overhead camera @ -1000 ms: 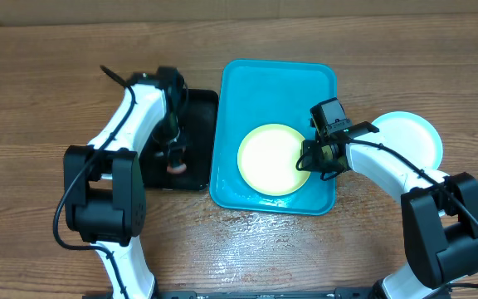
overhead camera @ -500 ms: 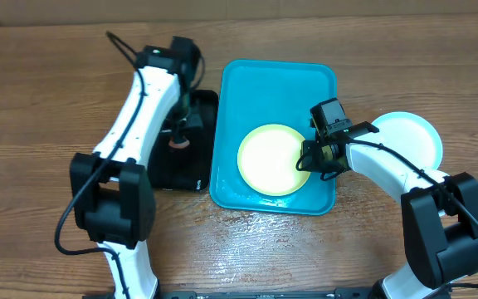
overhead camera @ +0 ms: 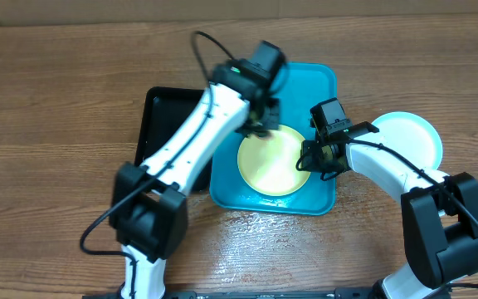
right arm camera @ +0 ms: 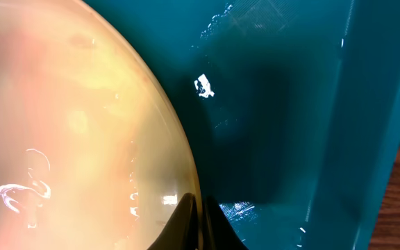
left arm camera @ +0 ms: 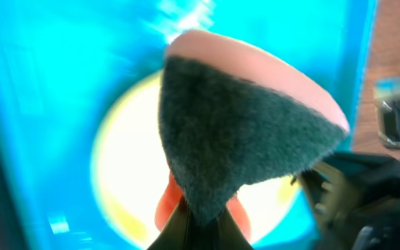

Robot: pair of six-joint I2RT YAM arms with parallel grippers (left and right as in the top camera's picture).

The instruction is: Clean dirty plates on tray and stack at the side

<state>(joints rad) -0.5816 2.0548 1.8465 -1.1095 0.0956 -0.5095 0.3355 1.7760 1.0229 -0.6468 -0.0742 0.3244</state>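
Note:
A pale yellow plate (overhead camera: 270,159) lies in the turquoise tray (overhead camera: 247,83). My right gripper (overhead camera: 312,158) is shut on this plate's right rim; the right wrist view shows the fingers (right arm camera: 198,222) pinching the rim of the plate (right arm camera: 68,132) above the tray floor (right arm camera: 276,125). My left gripper (overhead camera: 262,124) is shut on a sponge (left arm camera: 242,132), dark green on one face and pink on the other, held over the plate's upper left edge (left arm camera: 127,167). A white plate (overhead camera: 409,137) lies on the table right of the tray.
A smaller black tray (overhead camera: 163,124) lies on the table left of the turquoise tray. The wooden table (overhead camera: 48,100) extends around both trays. My left arm stretches diagonally over the black tray and the turquoise tray's left edge.
My left gripper has swung right with the sponge, from over the black tray to above the yellow plate in the turquoise tray. The right arm has not moved.

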